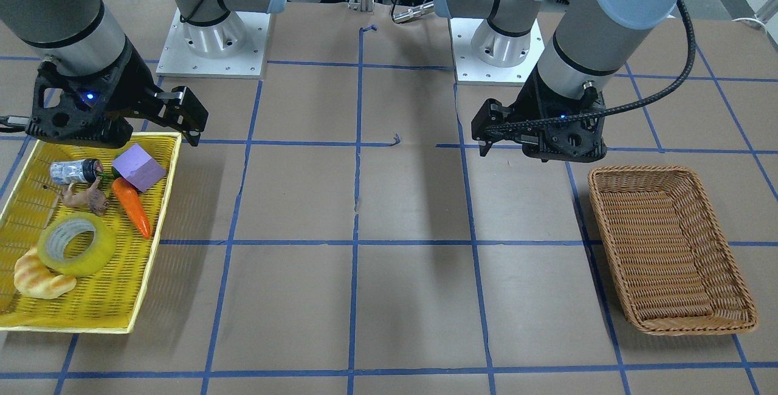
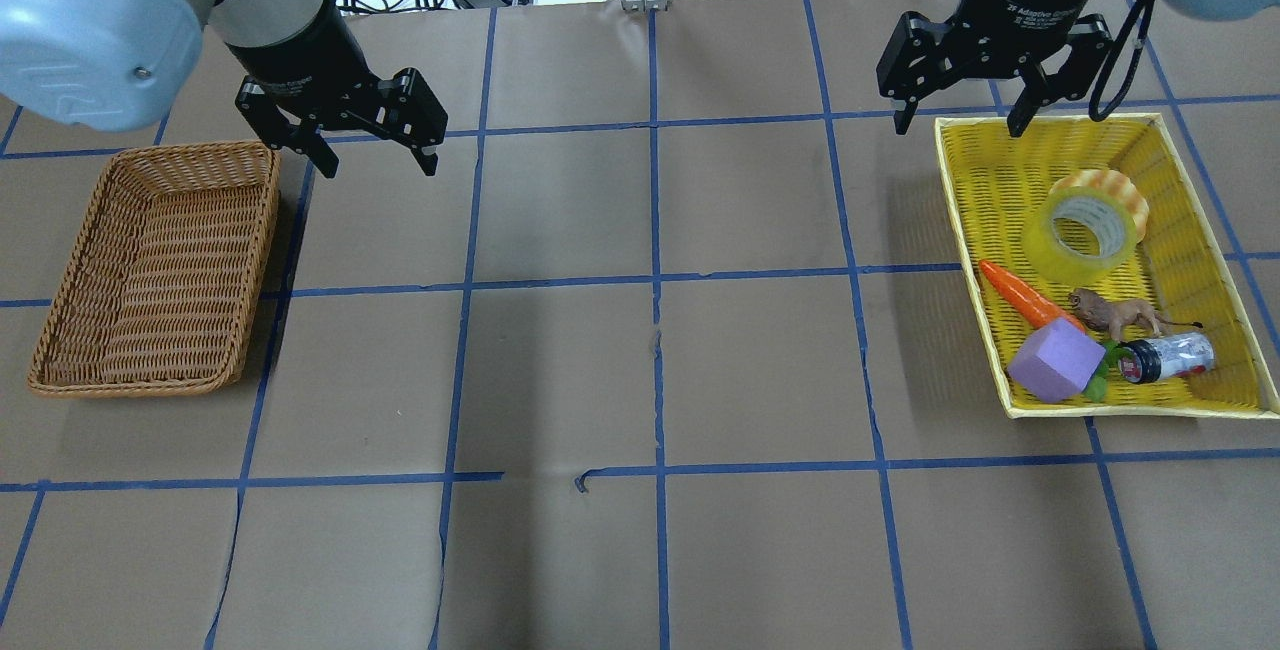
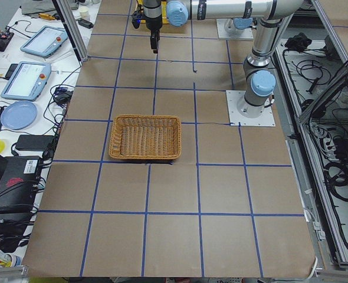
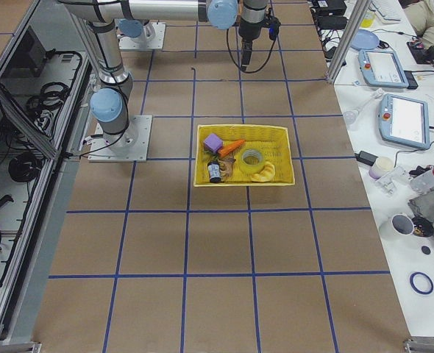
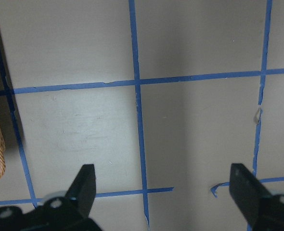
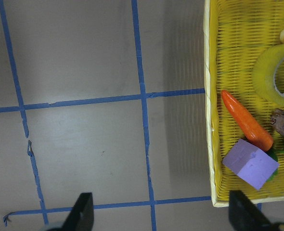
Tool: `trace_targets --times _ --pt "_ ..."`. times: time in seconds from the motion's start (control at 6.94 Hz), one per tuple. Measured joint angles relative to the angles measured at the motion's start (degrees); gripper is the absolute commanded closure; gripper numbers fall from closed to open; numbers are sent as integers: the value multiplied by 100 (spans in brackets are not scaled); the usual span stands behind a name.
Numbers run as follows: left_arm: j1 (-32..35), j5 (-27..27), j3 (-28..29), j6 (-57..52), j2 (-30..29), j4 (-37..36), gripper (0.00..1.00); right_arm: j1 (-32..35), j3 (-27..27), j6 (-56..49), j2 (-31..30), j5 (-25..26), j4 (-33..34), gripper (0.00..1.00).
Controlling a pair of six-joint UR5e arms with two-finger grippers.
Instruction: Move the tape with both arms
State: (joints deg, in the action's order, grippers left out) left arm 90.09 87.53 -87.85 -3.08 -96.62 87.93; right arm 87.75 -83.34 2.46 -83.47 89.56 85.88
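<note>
The tape (image 2: pixel 1085 230), a translucent yellow roll with a pale core, lies in the yellow tray (image 2: pixel 968 220) and leans on a croissant. It also shows in the front view (image 1: pixel 76 244), the right side view (image 4: pixel 252 160) and at the edge of the right wrist view (image 6: pixel 272 77). My right gripper (image 2: pixel 958 126) is open and empty, above the tray's far left corner, apart from the tape. My left gripper (image 2: pixel 380 168) is open and empty above bare table, just right of the wicker basket (image 2: pixel 150 270). The left wrist view shows its open gripper (image 5: pixel 162 175) over blue grid lines.
The yellow tray also holds a croissant (image 1: pixel 39 279), an orange carrot (image 2: pixel 1025 295), a purple block (image 2: pixel 1055 360), a toy lion (image 2: pixel 1115 312) and a small jar (image 2: pixel 1165 357). The wicker basket is empty. Brown table with blue tape grid (image 2: pixel 655 280) lies between tray and basket.
</note>
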Motion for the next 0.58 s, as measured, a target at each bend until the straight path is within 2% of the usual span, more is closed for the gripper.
trace_targets --times 0.58 --pt "0 -19 -56 11 -9 -1 0 -3 -5 -2 -1 6 -5 0"
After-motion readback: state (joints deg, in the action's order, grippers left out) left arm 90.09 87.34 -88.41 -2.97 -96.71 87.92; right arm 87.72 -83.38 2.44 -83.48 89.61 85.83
